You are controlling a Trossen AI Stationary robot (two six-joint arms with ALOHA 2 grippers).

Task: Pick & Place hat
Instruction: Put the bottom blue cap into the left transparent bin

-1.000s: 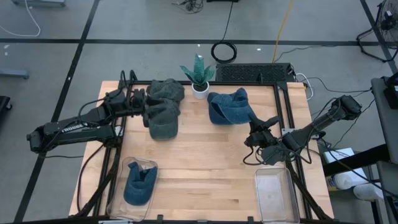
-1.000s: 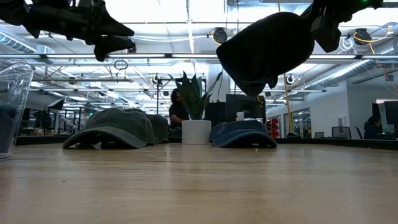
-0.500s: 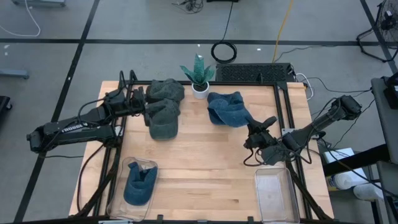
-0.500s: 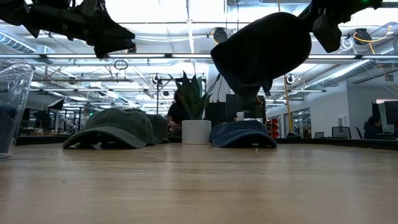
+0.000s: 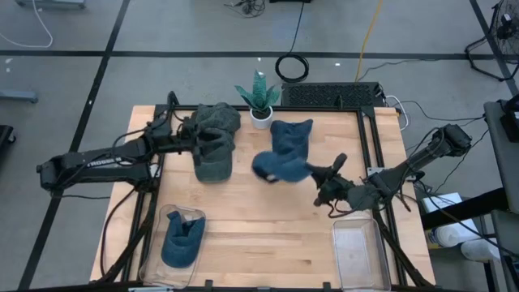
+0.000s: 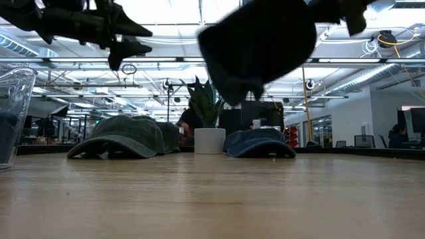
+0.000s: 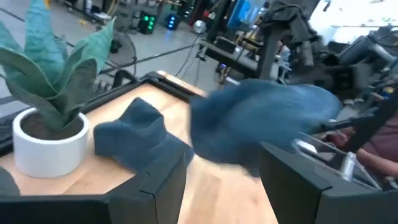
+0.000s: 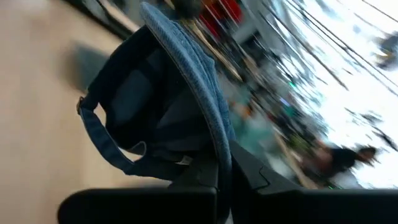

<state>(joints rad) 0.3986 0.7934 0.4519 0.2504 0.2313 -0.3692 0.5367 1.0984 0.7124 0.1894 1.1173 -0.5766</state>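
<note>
Your right gripper point(image 5: 318, 177) is clenched on a blue hat point(image 5: 276, 168), pinching its brim, and the hat hangs clear of the wooden table point(image 5: 268, 223) near its middle. A second ago that hat hung closer to the right arm; it has now swung toward the table's centre, so the carry looks under way but the placing is not yet done. Your left gripper point(image 5: 188, 143) hovers with fingers parted and nothing between them, over the grey-green hats point(image 5: 213, 146), and has edged a little forward.

On the table you have a second blue hat point(image 5: 292, 134) beside the potted plant point(image 5: 259, 101), a clear bin point(image 5: 173, 235) already holding a blue hat, and an unfilled clear bin point(image 5: 358, 251) at the right front edge. Beyond the table the room is a bright open workshop.
</note>
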